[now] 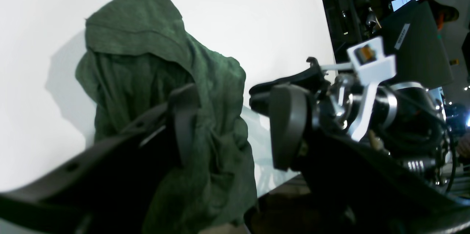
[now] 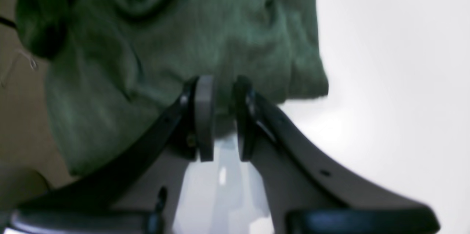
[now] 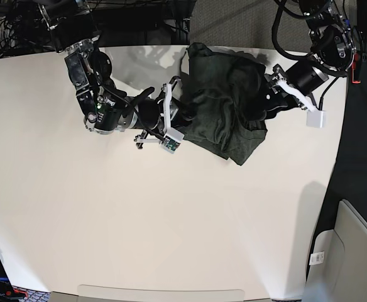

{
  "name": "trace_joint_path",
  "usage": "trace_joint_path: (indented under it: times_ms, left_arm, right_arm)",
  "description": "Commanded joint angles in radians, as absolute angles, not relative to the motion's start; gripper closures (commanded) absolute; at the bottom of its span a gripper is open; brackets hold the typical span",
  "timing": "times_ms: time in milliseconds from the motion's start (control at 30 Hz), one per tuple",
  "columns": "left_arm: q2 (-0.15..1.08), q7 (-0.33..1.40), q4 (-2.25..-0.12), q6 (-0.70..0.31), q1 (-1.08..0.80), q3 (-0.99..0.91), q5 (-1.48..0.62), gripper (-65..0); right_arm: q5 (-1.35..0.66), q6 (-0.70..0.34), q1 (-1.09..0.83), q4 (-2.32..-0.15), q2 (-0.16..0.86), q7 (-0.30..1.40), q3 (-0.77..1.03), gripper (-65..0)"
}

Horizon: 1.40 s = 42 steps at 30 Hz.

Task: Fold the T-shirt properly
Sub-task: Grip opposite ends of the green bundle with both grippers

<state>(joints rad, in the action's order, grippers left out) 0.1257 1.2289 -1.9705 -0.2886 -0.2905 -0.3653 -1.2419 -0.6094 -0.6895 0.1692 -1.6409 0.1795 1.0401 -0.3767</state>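
Note:
The T-shirt (image 3: 224, 104) is a dark olive-green knit garment lying crumpled in a heap at the far middle of the white table (image 3: 171, 220). In the base view my right gripper (image 3: 187, 117) is at the heap's left edge and my left gripper (image 3: 262, 108) at its right edge. The right wrist view shows the right gripper (image 2: 223, 92) with its pads close together and nothing pinched between them. Seen from the left wrist, the left gripper (image 1: 235, 127) stands part open, one finger (image 1: 183, 123) resting against the T-shirt (image 1: 154, 61).
The table's far edge runs just behind the heap, with dark equipment and cables (image 3: 20, 25) beyond it. The right arm's wrist (image 1: 367, 90) shows close beside the left gripper. A grey panel (image 3: 353, 251) stands off the table's right side.

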Motion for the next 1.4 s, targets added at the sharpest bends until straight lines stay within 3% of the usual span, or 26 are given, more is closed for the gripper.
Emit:
trace_joint_path:
  times_ms: [0, 667, 967, 1067, 1233, 1367]
  left_arm:
    - [0.131, 1.254, -1.988, -0.280, -0.288, -0.364, -1.287, -31.7]
    - [0.194, 1.279, -2.006, -0.282, -0.318, -0.255, -1.337, -31.6]
    - [0.193, 1.279, -2.009, -0.282, -0.318, -0.248, -1.412, -31.3]
    - [0.193, 1.280, -2.009, -0.282, -0.320, -0.245, -1.412, -25.9]
    - [0.205, 1.282, -1.994, -0.280, -0.323, -0.191, -1.403, -14.4]
    - [0.209, 1.280, -1.966, -0.278, -0.328, -0.170, -1.402, -13.4]
  right_arm:
    - [-0.628, -0.698, 0.186, -1.659, 0.193, 1.018, -0.364, -8.7]
    - [-0.615, -0.698, 0.236, -1.532, 0.021, 0.967, -0.374, -8.6]
    - [-0.374, -0.698, 0.234, -1.488, -0.074, 0.972, -0.375, -8.5]
    - [-0.360, -0.698, 0.237, -1.458, -0.084, 0.972, -0.375, -8.2]
    - [-0.358, -0.698, 0.260, -1.417, -0.091, 0.969, -0.371, -1.6]
    - [-0.358, -0.698, 0.272, -1.415, -0.091, 0.972, -0.372, -1.6]
